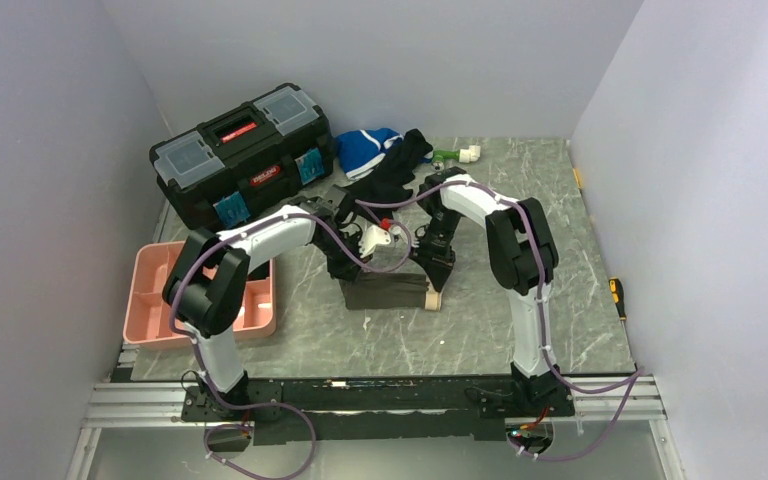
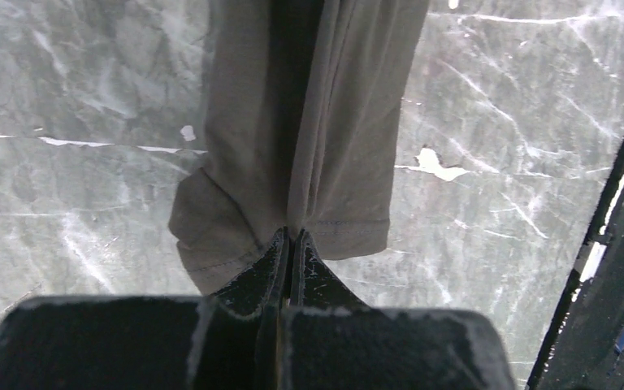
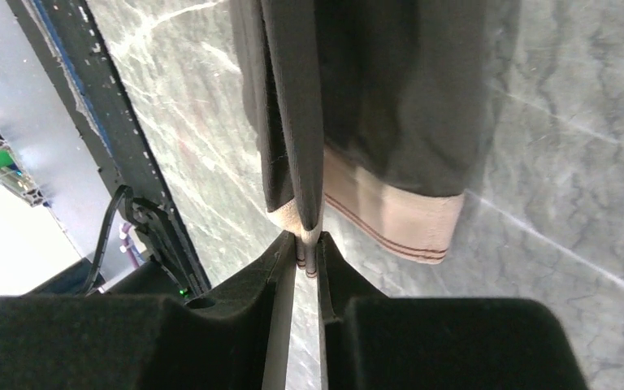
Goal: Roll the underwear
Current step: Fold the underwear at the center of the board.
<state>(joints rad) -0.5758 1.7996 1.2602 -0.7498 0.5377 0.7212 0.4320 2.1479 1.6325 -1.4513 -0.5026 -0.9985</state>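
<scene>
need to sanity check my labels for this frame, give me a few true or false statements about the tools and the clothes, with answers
1. The left tool is shut on the grey fabric of the underwear. True.
2. The right tool is open and clear of the underwear. False: it is shut on the end of the beige waistband.
3. The underwear lies in the pink tray. False: it is held between the two tools, to the right of the tray.
4. The black toolbox has its lid closed. True.
5. The blue-and-white garment lies right beside the toolbox. True.

White-and-black arms (image 1: 272, 234), purple cables (image 1: 396, 206)
</scene>
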